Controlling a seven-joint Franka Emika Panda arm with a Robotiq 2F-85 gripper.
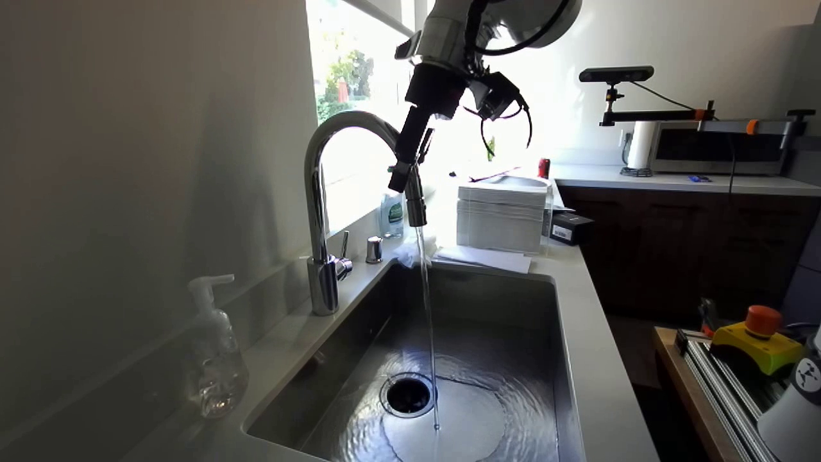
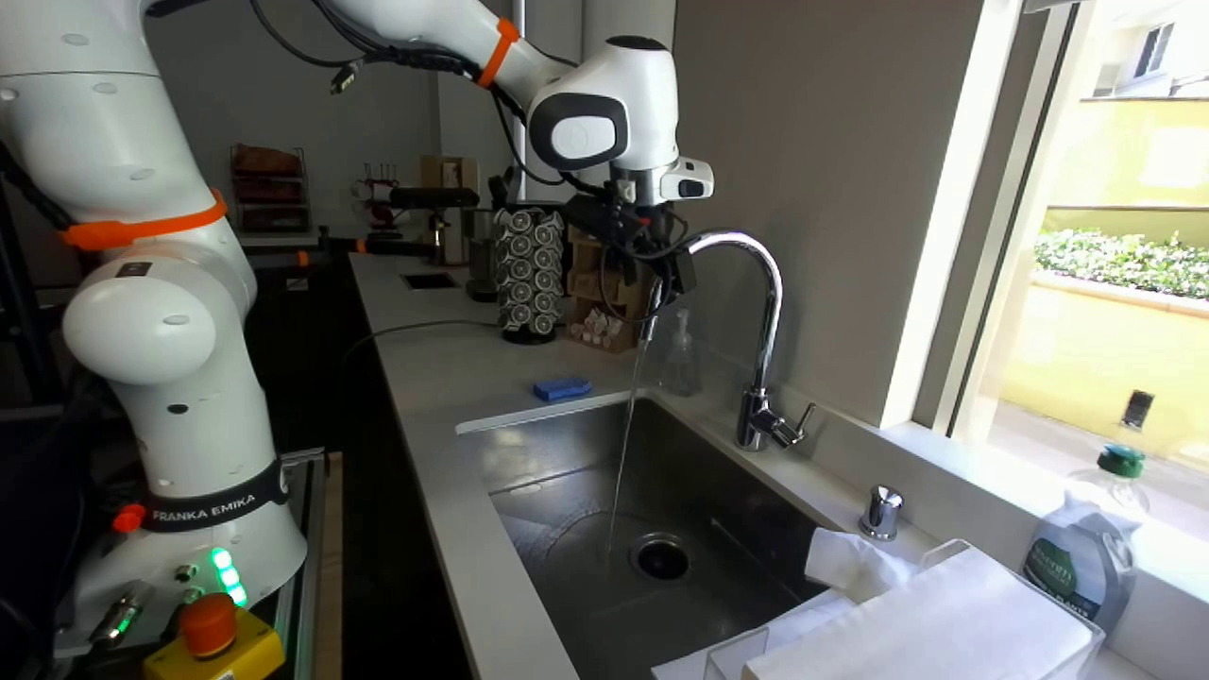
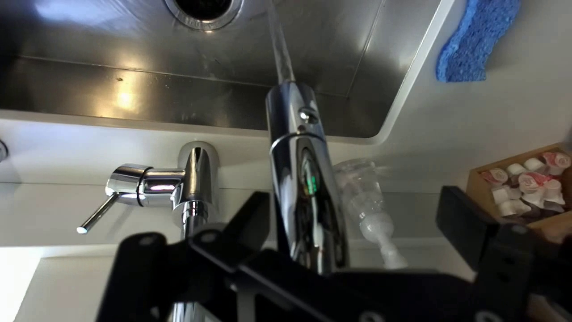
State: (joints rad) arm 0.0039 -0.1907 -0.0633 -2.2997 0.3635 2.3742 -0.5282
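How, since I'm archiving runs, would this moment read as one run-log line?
claw: open, faucet head between its fingers in wrist view; contact: unclear; water: running into sink; blue sponge: on counter

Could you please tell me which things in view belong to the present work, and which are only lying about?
In use, it seems:
faucet, its water running
hand, open, at the faucet
sink, catching the water

Just lying about, it seems:
blue sponge
clear pump bottle
dish soap bottle
red can
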